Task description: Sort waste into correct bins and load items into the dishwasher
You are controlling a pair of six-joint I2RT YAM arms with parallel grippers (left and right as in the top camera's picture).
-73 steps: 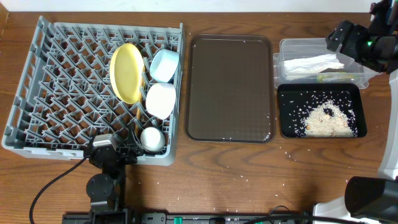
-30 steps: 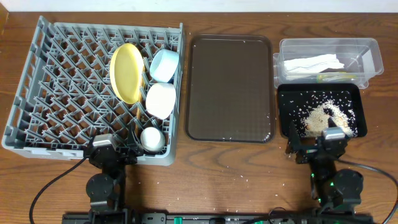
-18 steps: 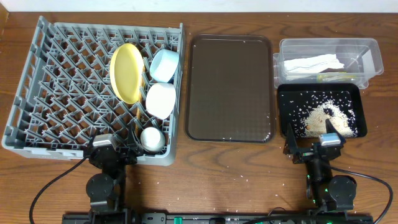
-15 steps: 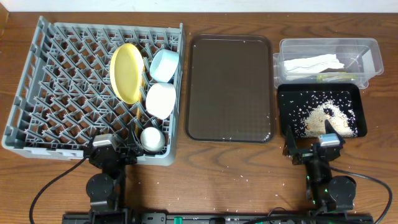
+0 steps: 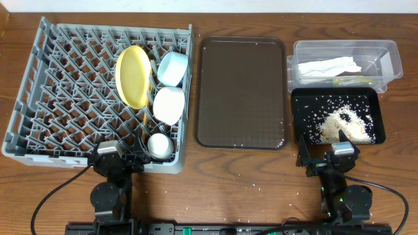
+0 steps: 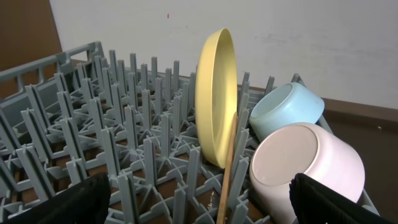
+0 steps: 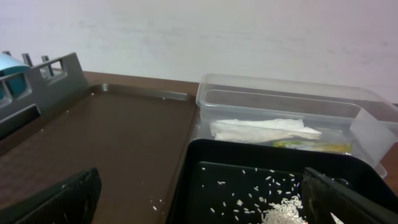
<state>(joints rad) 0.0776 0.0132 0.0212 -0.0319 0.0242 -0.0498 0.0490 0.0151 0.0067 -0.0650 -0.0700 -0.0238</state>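
Spread and empty, left tool point(image 5: 124, 158) and right tool point(image 5: 323, 151) sit low in frame. The plate point(image 5: 132, 76) stands in the rack point(image 5: 39, 98), left; rice point(image 5: 346, 125) lies in the black tray point(image 5: 295, 117) beside the right tool, where one nudge could spill it.

Wooden table point(image 5: 228, 176): grey dish rack point(image 5: 72, 85) toward the left edge, brown tray point(image 5: 241, 91) centre, clear tub point(image 5: 392, 62) and black tray point(image 5: 300, 111) right.

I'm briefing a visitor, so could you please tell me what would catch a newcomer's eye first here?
The yellow plate standing on edge in the grey dish rack at the left stands out first. Next comes the pile of rice in the black tray at the right.
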